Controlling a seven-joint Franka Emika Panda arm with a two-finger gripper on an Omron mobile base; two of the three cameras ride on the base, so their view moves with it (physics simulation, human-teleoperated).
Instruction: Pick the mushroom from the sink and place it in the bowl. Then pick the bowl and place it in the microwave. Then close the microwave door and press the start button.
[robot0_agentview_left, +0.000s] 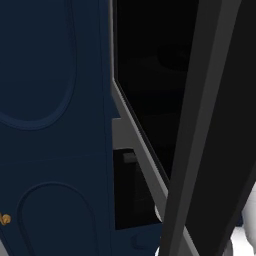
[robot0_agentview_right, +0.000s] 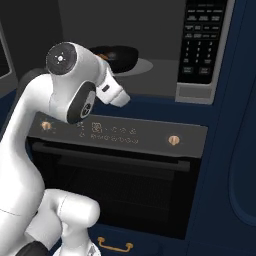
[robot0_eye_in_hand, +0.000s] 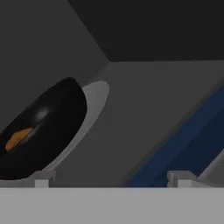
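The black bowl (robot0_eye_in_hand: 43, 131) rests on the pale round turntable (robot0_eye_in_hand: 96, 98) inside the microwave (robot0_agentview_right: 150, 30), seen tilted in the hand view. A small tan-orange mushroom (robot0_eye_in_hand: 17, 138) lies inside it. My gripper (robot0_eye_in_hand: 111, 178) is open, its fingertips (robot0_eye_in_hand: 43, 177) spread wide with nothing between them, just in front of the bowl and apart from it. In the right base view the bowl (robot0_agentview_right: 120, 54) shows past my wrist. The microwave door (robot0_agentview_left: 210, 125) stands swung open, seen edge-on. The button panel (robot0_agentview_right: 202, 42) is at the cavity's right. The sink is out of view.
Below the microwave is an oven (robot0_agentview_right: 115, 175) with brass knobs (robot0_agentview_right: 173, 140) and a bar handle. Navy cabinet fronts (robot0_agentview_left: 50, 125) flank both sides. A drawer with a brass pull (robot0_agentview_right: 115, 245) sits under the oven. My arm (robot0_agentview_right: 30, 150) fills the left foreground.
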